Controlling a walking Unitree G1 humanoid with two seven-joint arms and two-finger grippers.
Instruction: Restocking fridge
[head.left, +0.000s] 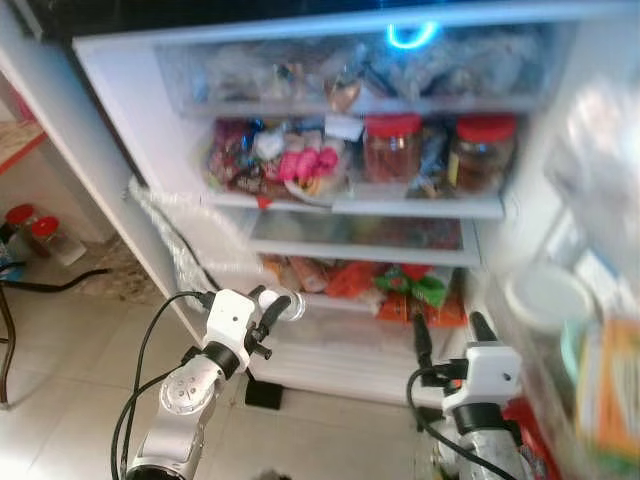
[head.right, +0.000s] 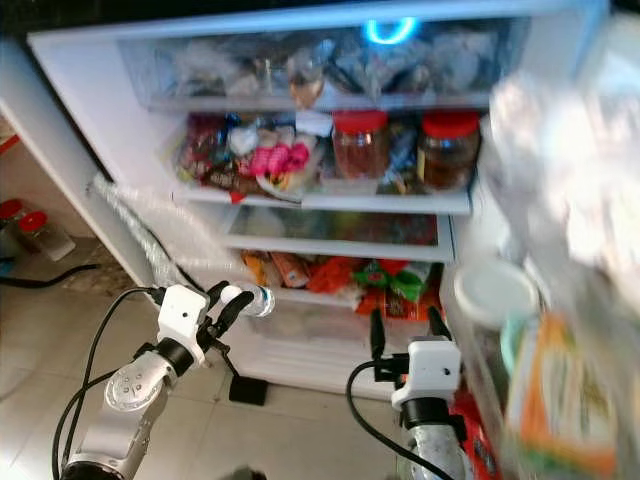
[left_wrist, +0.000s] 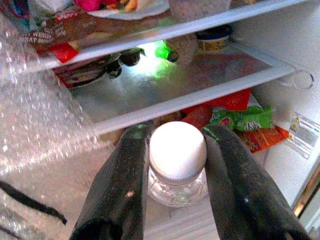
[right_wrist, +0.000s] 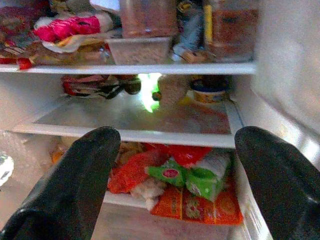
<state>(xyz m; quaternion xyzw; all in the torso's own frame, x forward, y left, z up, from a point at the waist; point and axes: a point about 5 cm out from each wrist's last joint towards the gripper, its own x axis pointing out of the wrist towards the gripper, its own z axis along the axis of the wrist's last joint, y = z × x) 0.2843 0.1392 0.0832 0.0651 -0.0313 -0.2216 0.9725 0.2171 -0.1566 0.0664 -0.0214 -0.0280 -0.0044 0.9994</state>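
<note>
We're clamping the left gripper (left_wrist: 175, 165) on a small clear bottle (left_wrist: 176, 177) with a white cap (left_wrist: 177, 150); both black fingers (left_wrist: 125, 185) are pressing its sides just under the cap. We're holding it in front of the open fridge (head.left: 130, 130), near the left edge of the lower shelves, level with the bagged food. The bottle is lying roughly horizontal in the head views, cap toward the gripper (head.left: 283, 306).

Our right gripper (right_wrist: 175, 175) is hanging spread wide, fingers (right_wrist: 75, 185) well apart, gripping nothing. It's sitting low in front of the fridge's right side (head.left: 447, 335), pointing at the shelves.

Straight ahead we're seeing a glass shelf (right_wrist: 150, 117), mostly bare, with a small tub (right_wrist: 210, 92) and dark packets at the back. Below it, green and orange snack bags (right_wrist: 192, 182) are piled up. Above it, a packed shelf is carrying two red-lidded jars (head.left: 392, 145), pink wrapped items (head.left: 305, 165) and mixed packets. The top drawer (head.left: 360, 70) is looking full; contents blurred, can't tell what.

The door racks (head.left: 580, 330) on the right are blurred. Bubble wrap (left_wrist: 35, 115) is hanging along the fridge's left wall. Two red-capped jars (head.left: 35, 232) are standing on the floor well off to the left.
</note>
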